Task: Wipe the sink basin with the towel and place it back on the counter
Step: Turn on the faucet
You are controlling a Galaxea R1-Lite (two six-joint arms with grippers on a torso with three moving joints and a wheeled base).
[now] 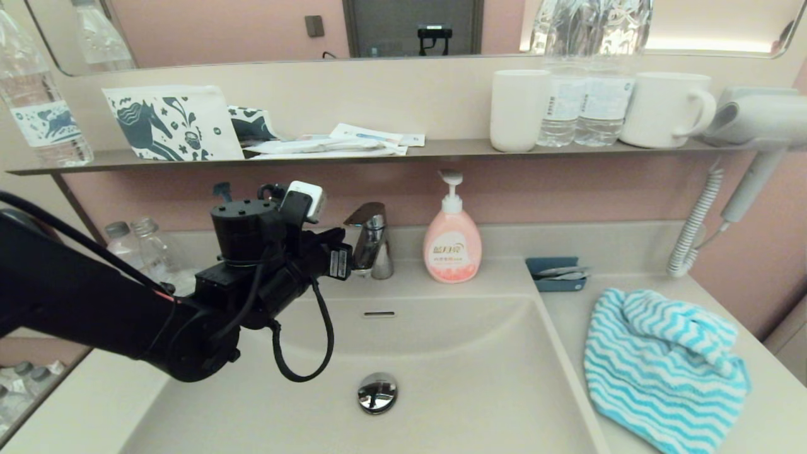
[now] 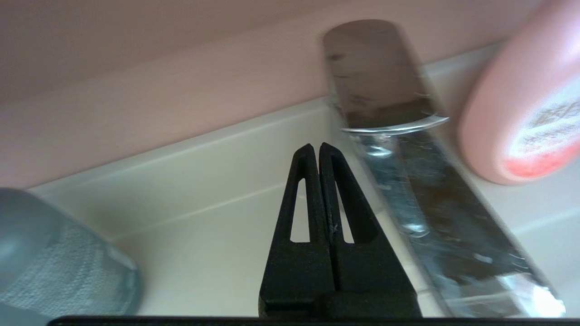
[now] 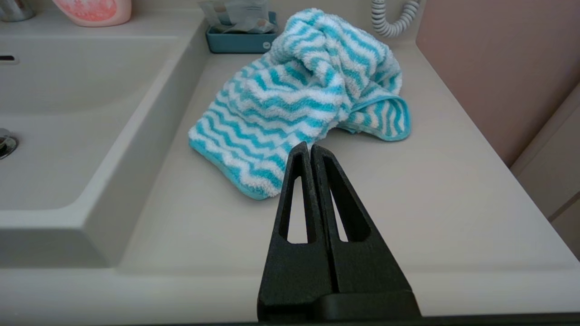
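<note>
The turquoise and white zigzag towel (image 1: 662,369) (image 3: 299,95) lies crumpled on the beige counter (image 1: 778,403) (image 3: 430,203), to the right of the sink basin (image 1: 479,372) (image 3: 59,136). The basin holds only its chrome drain plug (image 1: 377,392) and overflow slot (image 1: 379,313). My left gripper (image 1: 340,243) (image 2: 316,147) hovers over the basin's back left, shut and empty, right beside the chrome faucet (image 1: 372,243) (image 2: 408,181). My right gripper (image 3: 310,147) is shut and empty, low over the counter just short of the towel's near edge; the head view does not show it.
A pink soap bottle (image 1: 452,246) (image 2: 521,122) stands right of the faucet. A blue tray (image 1: 555,274) (image 3: 238,40) sits behind the towel. A hair dryer (image 1: 756,126) with coiled cord (image 1: 690,233) hangs at the right. The wall shelf (image 1: 441,150) carries cups, bottles and a horse-print pouch (image 1: 170,123).
</note>
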